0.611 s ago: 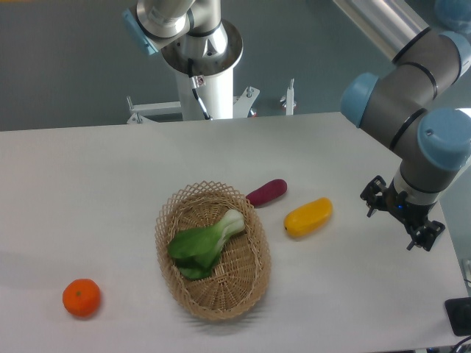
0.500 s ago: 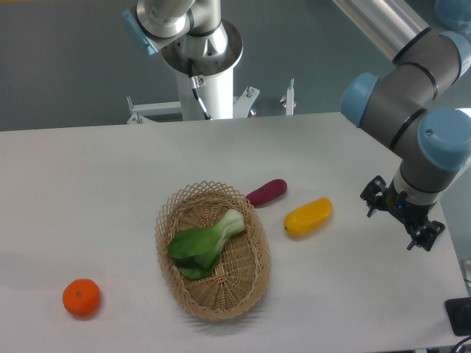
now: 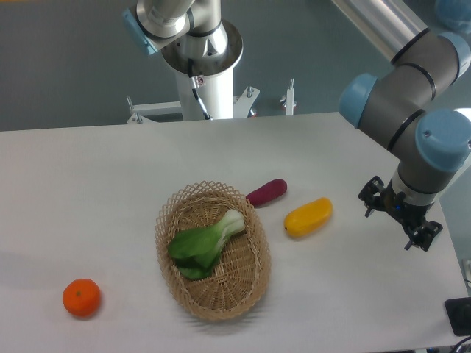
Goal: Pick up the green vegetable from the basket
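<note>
White tabletop (image 3: pixel 110 169), grey wall behind. Basket (image 3: pixel 254 276) sits near front edge, middle; green vegetable (image 3: pixel 202 246) lies inside — leaves toward front, pale stalk toward back, untouched. Purple-red vegetable (image 3: pixel 266 192) just beside basket rim; yellow vegetable (image 3: pixel 308 217) a little further right; orange (image 3: pixel 81 297) near front-left corner. Gripper (image 3: pixel 394 220) hangs by right edge, well apart from basket, empty, fingers parted. Since half a second ago arm has nudged slightly leftward — approach barely begun, pick not yet started.
</note>
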